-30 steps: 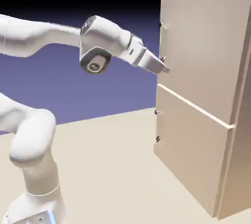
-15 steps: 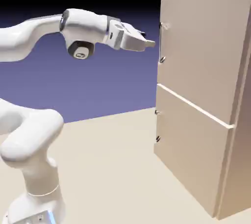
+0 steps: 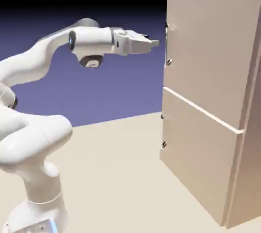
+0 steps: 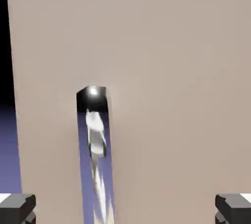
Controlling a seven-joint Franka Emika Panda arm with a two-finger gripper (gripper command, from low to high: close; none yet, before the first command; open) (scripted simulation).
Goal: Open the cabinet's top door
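Observation:
The tall beige cabinet [image 3: 214,99] stands at the exterior view's right. Its top door [image 3: 209,48] is flush and closed, with a small silver bar handle [image 3: 167,43] along its left edge. My gripper [image 3: 154,43] points level at that edge, a short gap left of the handle, touching nothing. In the hand view the top door [image 4: 171,71] fills the frame and the shiny vertical handle [image 4: 94,154] runs down left of centre. My gripper [image 4: 125,208] is open, its two grey fingertips [image 4: 17,207] far apart at the bottom corners, nothing between them.
The lower door [image 3: 196,150] sits below the top one, with its own handle mounts [image 3: 163,131] at its left edge. The beige table surface [image 3: 117,176] stretches between my arm's base and the cabinet.
My hand has lifted from beside the handle's lower end, drawn back to the left and levelled out; it now points at the handle's upper half. The jaws stayed open.

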